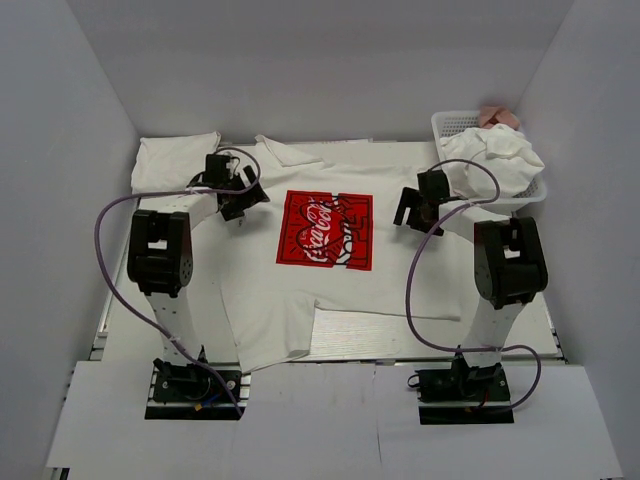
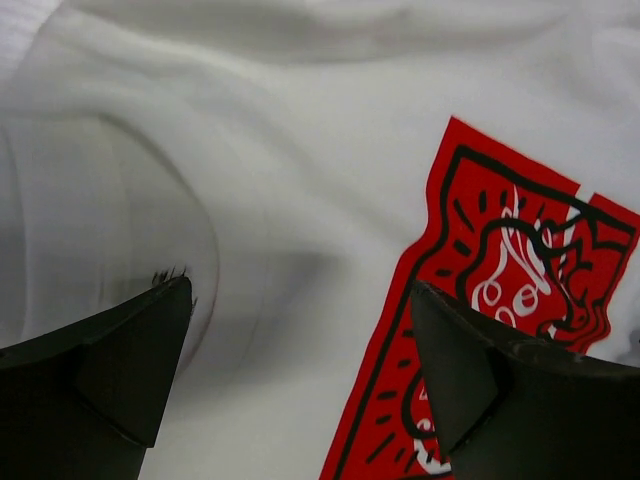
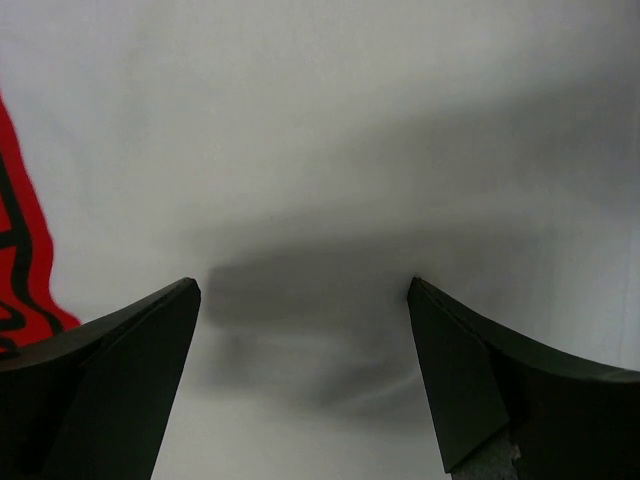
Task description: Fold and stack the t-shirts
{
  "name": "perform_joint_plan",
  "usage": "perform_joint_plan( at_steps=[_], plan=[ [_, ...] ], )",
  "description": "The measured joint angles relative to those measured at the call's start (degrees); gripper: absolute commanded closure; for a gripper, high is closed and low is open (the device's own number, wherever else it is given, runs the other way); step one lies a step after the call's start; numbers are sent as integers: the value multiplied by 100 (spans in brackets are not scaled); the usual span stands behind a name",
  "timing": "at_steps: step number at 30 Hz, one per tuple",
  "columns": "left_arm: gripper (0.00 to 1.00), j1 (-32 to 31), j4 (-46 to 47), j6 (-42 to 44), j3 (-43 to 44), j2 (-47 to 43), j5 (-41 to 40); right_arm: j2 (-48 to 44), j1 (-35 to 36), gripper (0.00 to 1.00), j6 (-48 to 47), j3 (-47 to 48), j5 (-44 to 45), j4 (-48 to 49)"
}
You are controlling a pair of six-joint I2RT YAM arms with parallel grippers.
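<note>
A white t-shirt (image 1: 330,290) lies spread face up in the middle of the table, its red rectangular print (image 1: 326,229) with white script showing. My left gripper (image 1: 243,200) is open, low over the shirt just left of the print. In the left wrist view the gripper (image 2: 300,300) is empty over white cloth (image 2: 300,180), with the print (image 2: 470,230) beside its right finger. My right gripper (image 1: 408,212) is open and empty just right of the print. It hangs over plain cloth (image 3: 350,130) in the right wrist view (image 3: 303,290).
A folded white shirt (image 1: 175,160) lies at the back left corner. A white basket (image 1: 455,122) at the back right holds crumpled white shirts (image 1: 500,160) and something pinkish (image 1: 500,117). White walls enclose the table on three sides.
</note>
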Motion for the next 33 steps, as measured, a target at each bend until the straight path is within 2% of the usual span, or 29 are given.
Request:
perform_joint_plan(
  at_steps=[7, 12, 18, 22, 25, 27, 29, 33],
  plan=[
    [0, -111, -339, 72, 1261, 1058, -192, 881, 0, 10, -59, 1069, -142, -146],
    [0, 24, -490, -15, 1919, 1480, -210, 1453, -2, 10, -153, 1858, -175, -179],
    [0, 76, -868, -24, 3392, 2361, -354, 2081, -24, 10, -249, 2852, -258, -413],
    [0, 96, -1064, 48, 3958, 2675, -382, 2155, -39, 10, -334, 3053, -422, -625],
    [0, 94, -1158, 114, 3783, 2529, -380, 2085, -37, 10, -446, 3067, -597, -850],
    [0, 48, -1167, 125, 3257, 2151, -389, 1821, -26, 10, -459, 2804, -726, -789],
    [0, 17, -1250, 90, 2260, 1423, -422, 1097, 4, 10, -433, 1945, -828, -509],
    [0, -131, -1259, -155, 164, -573, -286, -879, 68, 10, -280, -144, -1075, 358]
  ],
)
